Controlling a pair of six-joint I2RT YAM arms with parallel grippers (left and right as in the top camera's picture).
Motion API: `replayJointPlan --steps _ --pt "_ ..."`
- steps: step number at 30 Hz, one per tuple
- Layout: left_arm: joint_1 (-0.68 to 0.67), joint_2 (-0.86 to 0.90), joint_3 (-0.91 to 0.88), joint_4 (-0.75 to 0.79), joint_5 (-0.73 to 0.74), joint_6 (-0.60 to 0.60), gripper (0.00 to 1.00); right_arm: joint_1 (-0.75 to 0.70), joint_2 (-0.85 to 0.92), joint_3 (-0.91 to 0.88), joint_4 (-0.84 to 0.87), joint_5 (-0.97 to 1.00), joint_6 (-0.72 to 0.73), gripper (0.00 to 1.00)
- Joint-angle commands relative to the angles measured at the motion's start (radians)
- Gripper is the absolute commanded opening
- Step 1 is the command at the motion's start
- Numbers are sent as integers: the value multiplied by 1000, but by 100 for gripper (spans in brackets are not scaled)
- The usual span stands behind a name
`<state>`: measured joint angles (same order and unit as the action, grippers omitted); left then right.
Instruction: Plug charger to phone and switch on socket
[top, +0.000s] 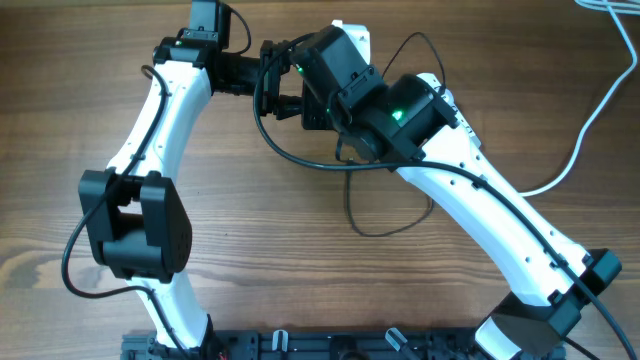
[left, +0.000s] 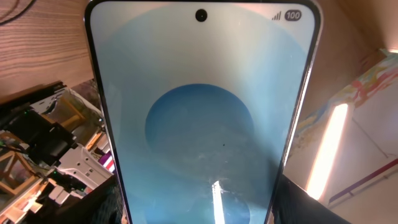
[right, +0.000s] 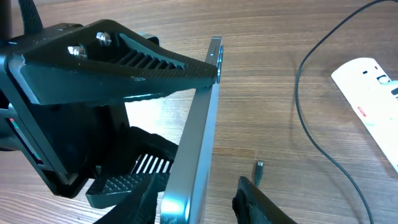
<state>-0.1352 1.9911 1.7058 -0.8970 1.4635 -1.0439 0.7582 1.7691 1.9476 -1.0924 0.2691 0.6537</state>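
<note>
The phone (left: 199, 112) fills the left wrist view, its cyan-blue screen lit and facing the camera. My left gripper (left: 198, 210) is shut on its sides and holds it on edge above the table. In the right wrist view the phone's silver edge (right: 202, 124) runs between the fingers of my right gripper (right: 194, 208), which is open around its lower end. The charger's small plug tip (right: 259, 168) lies on the wood just beyond the right finger. Its thin black cable (right: 311, 130) curves past the white socket (right: 367, 93). In the overhead view both grippers meet at the top centre (top: 278, 90), hiding the phone.
A thick white cord (top: 590, 110) runs down the right side of the table. A white corner of the socket (top: 347, 32) shows behind the right wrist. A black cable loop (top: 352, 205) lies under the right arm. The arm bases stand at the front edge.
</note>
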Motion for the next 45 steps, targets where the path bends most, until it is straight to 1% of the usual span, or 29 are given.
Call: replayJointPlan --steps 1,3,4,9,12,17,18,20,21,24,26,27,29,31,32,33,36,37,39,42,45 --pt "6 -32 20 0 16 -12 56 8 14 21 3 -4 2 33" --pt "6 -32 20 0 16 -12 56 8 14 21 4 -10 4 27" --pt "6 -32 20 0 16 -12 56 8 14 21 7 -13 3 25" --pt "6 -32 20 0 16 -12 56 8 14 21 11 -17 1 23" --pt "6 -32 20 0 16 -12 56 8 14 21 43 -16 -26 24" --pt "6 -32 20 0 16 -11 56 8 14 21 51 18 -26 24" --pt "6 -32 20 0 16 -12 56 8 14 21 52 18 -26 21" --pt "6 -32 20 0 17 -12 56 8 14 21 52 18 -25 7" --pt "5 -32 20 0 17 -12 56 8 14 21 51 18 -24 5" --pt "6 -32 20 0 17 -12 57 8 14 21 51 18 -9 5" --pt "6 -32 20 1 16 -12 60 8 14 21 48 23 90 5" --pt "8 -32 20 10 7 -12 63 7 14 21 48 61 227 4" --pt "11 -32 20 43 -8 -12 69 7 14 21 48 129 426 4" --pt "13 -32 20 79 -18 -11 75 6 14 21 48 153 781 4" --pt "13 -32 20 79 -18 -11 75 6 14 21 48 144 890 5" --pt "13 -32 20 79 -18 -12 74 6 14 21 49 139 935 5" --pt "14 -32 20 79 -18 -12 73 6 13 21 51 126 985 4" --pt "14 -32 20 79 -18 -12 71 6 13 21 52 125 1021 5" --pt "14 -32 20 79 -18 -12 64 6 5 21 51 126 1090 5" --pt "14 -32 20 79 -18 -13 43 6 -18 21 47 111 1182 6" --pt "16 -32 20 79 -18 -39 34 6 -22 21 42 72 1213 7"
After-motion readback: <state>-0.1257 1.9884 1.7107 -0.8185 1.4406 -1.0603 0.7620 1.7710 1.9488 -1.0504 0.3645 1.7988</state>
